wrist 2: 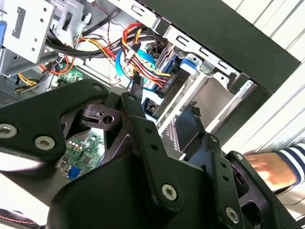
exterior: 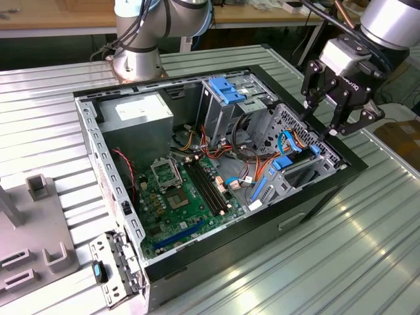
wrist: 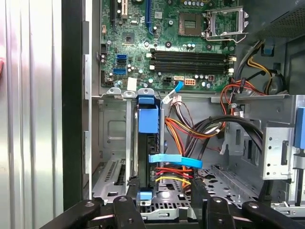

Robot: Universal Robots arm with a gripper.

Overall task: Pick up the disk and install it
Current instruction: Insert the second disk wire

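Arm: the silver-grey robot arm (exterior: 141, 33) is seen rising from its round base on the ribbed metal table (exterior: 367, 249) at the far side of the open black computer case (exterior: 308, 200), with its last link reaching in from the upper corner on the exterior view's right

Wrist pose: the wrist is tilted downward and toward the case, so that the black two-fingered gripper (exterior: 331, 125) hangs over the case's corner on the exterior view's right, just above the drive bay

Gripper state: the black fingers (exterior: 310, 98) are spread apart with nothing between them; in the second wrist view the black finger links (wrist 2: 147, 143) are seen splayed and bare

Disk: the flat grey hard drive with a bright blue plastic carrier frame (wrist: 147, 143) is seen standing on edge in the metal drive bay (wrist: 112, 143), directly beneath the gripper, with its blue tab toward the green motherboard (wrist: 176, 43); in the exterior view its blue frame (exterior: 289, 161) shows in the bay below the fingertips

Contact: the gripper is held apart from the disk, near but not touching

Cables: red, yellow and orange wire bundles (wrist: 190, 129) and a flat light-blue ribbon cable (wrist: 174, 160) lie just beside the disk

Person: a hand with a striped sleeve (wrist 2: 276, 169) rests on the table outside the case in the second wrist view
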